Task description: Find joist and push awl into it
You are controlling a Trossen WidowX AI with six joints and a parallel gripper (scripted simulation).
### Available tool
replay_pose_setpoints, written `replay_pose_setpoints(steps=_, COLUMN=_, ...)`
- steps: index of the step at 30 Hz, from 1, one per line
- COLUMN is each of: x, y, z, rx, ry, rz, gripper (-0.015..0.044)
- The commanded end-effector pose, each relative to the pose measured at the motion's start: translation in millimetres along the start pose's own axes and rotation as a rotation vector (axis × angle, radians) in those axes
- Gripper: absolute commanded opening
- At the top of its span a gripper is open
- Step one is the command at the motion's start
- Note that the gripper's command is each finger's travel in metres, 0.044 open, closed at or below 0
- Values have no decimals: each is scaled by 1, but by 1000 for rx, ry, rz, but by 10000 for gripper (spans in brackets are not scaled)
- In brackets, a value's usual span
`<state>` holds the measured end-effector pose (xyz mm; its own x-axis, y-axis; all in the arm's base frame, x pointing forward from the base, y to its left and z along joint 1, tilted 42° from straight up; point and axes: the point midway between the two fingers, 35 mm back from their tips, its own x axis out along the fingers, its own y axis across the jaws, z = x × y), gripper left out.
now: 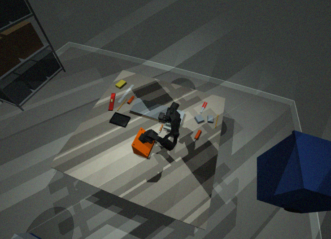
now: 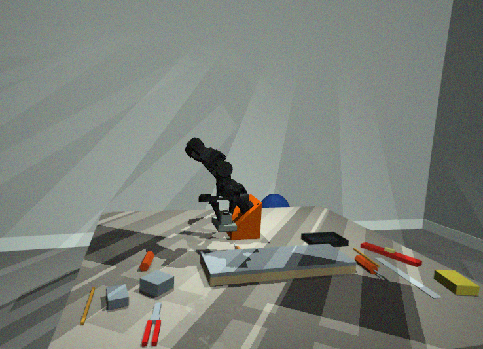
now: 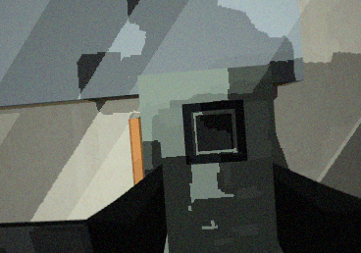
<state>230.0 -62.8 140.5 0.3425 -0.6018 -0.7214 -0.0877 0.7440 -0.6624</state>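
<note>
Progress, left to right in the top view, twelve at picture top. Tray (image 1: 119, 119) (image 2: 324, 239) at nine o'clock from the claw (image 1: 167, 123) (image 2: 224, 216) (image 3: 217, 169), nothing seen in it, so stud finder drop-off still to do. Panel (image 1: 142, 107) (image 2: 277, 259) (image 3: 172, 31) around ten to eleven o'clock, no hole that I can make out. Likely awl, orange handle (image 1: 160, 128) (image 2: 237, 247) (image 3: 135, 149), lying at about eight o'clock, unheld. Pickup looks done; scan probably only starting, no joist reading visible. Left: scan, tray, awl, one straight push.

Claw: closed on the grey stud finder (image 1: 167, 127) (image 2: 224, 226) (image 3: 260, 129). Wrist view: it sits between the fingers, body reaching toward twelve, dark square window just past the fingertips, front end overlapping the panel's near edge in view. Contact with panel: can't tell. Exterior view: it hangs at six o'clock under the claw, seemingly off the table. Awl handle at nine o'clock beside it in wrist view; could get bumped if lowered there.
</note>
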Motion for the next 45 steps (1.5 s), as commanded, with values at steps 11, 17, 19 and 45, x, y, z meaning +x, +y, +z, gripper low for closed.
replay_pose_setpoints(steps=11, x=4, y=-21, z=66, rx=1, ry=-10, rz=-3, gripper=0)
replay_pose_setpoints(steps=17, x=10, y=-28, z=92, rx=1, ry=-11, rz=-4, gripper=0)
replay_pose_setpoints(steps=19, x=13, y=-30, z=101, rx=1, ry=-12, rz=-4, gripper=0)
replay_pose_setpoints(steps=45, x=49, y=-38, z=133, rx=1, ry=-14, rz=-5, gripper=0)
